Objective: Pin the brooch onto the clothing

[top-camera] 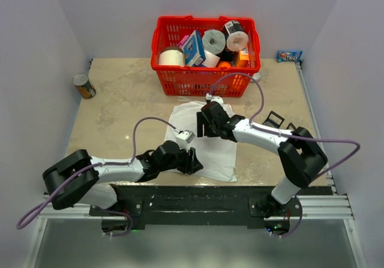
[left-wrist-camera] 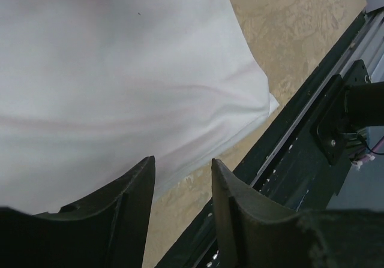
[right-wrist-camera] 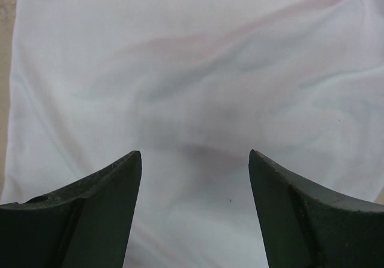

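Observation:
The white T-shirt [top-camera: 210, 145] lies folded on the table between the arms. It fills the right wrist view [right-wrist-camera: 192, 70] and most of the left wrist view [left-wrist-camera: 120, 70]. My left gripper [top-camera: 195, 160] is open and empty at the shirt's near left edge, its tips [left-wrist-camera: 183, 160] over the hem and bare table. My right gripper [top-camera: 201, 126] is open and empty, low over the shirt's upper part, jaws wide [right-wrist-camera: 195, 154]. The brooch shows in no view.
A red basket [top-camera: 204, 82] with paper rolls and small boxes stands at the back. A can [top-camera: 84, 86] sits at the far left, a blue packet [top-camera: 288, 56] at the far right. The black mounting rail [left-wrist-camera: 312, 136] runs along the near table edge.

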